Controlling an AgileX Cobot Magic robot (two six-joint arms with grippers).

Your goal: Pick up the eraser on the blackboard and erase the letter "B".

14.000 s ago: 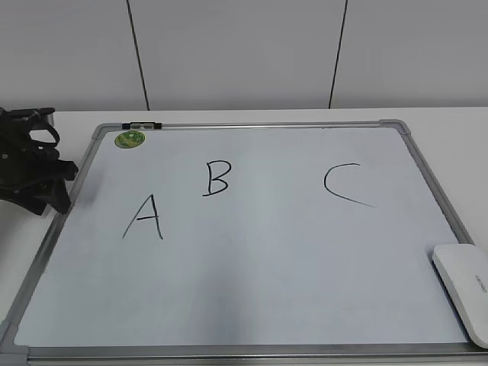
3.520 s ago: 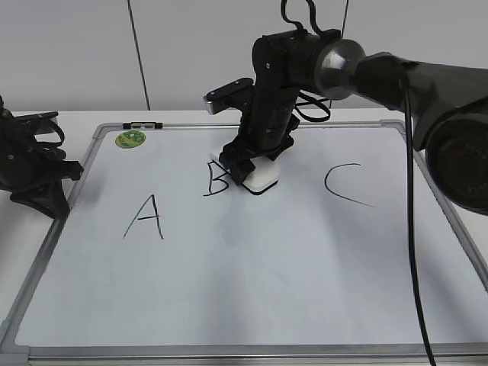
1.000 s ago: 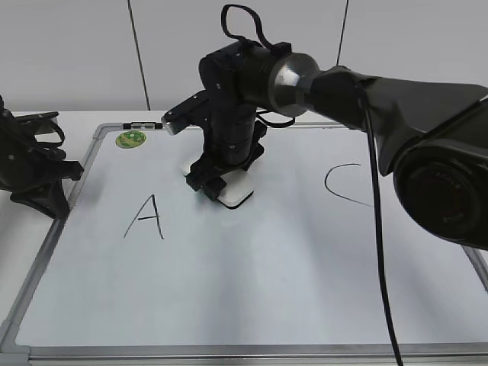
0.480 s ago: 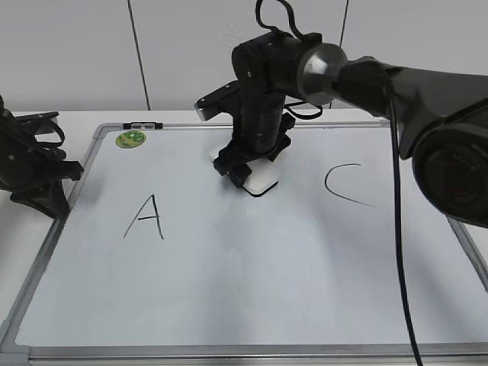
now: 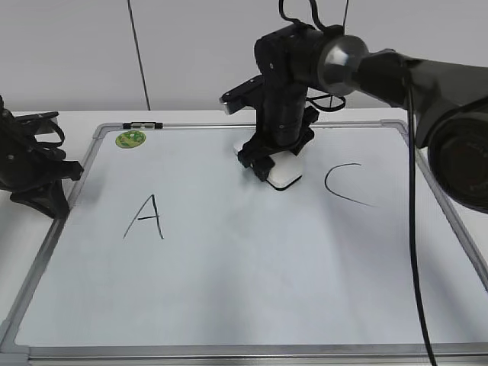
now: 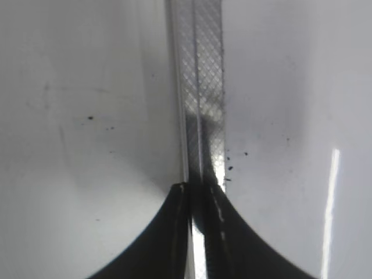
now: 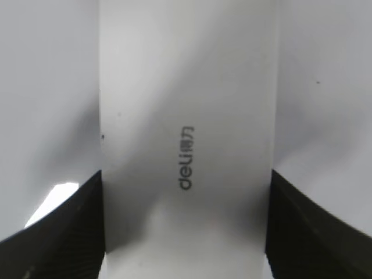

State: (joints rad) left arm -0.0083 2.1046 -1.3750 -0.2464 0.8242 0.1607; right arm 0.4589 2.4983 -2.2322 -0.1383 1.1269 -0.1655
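The blackboard (image 5: pixel 244 282) is a white board with a silver frame, lying flat on the table. A black "A" (image 5: pixel 145 217) and a black "C" (image 5: pixel 347 185) are on it. No letter "B" shows between them; that patch is bare white. My right gripper (image 5: pixel 276 164) is shut on the white eraser (image 5: pixel 284 172) and presses it on the board left of the "C". In the right wrist view the eraser (image 7: pixel 186 128) fills the gap between the jaws (image 7: pixel 186 232). My left gripper (image 5: pixel 46 191) rests shut at the board's left edge, over the frame (image 6: pixel 200 87).
A small green round sticker (image 5: pixel 130 139) and a black clip (image 5: pixel 142 125) sit at the board's far left corner. The right arm (image 5: pixel 396 72) reaches in from the right above the board. A white wall stands behind the table.
The right gripper has slid the eraser to the right across the board, from where the "B" was toward the "C". The "B" seen earlier no longer shows. The left arm has not moved.
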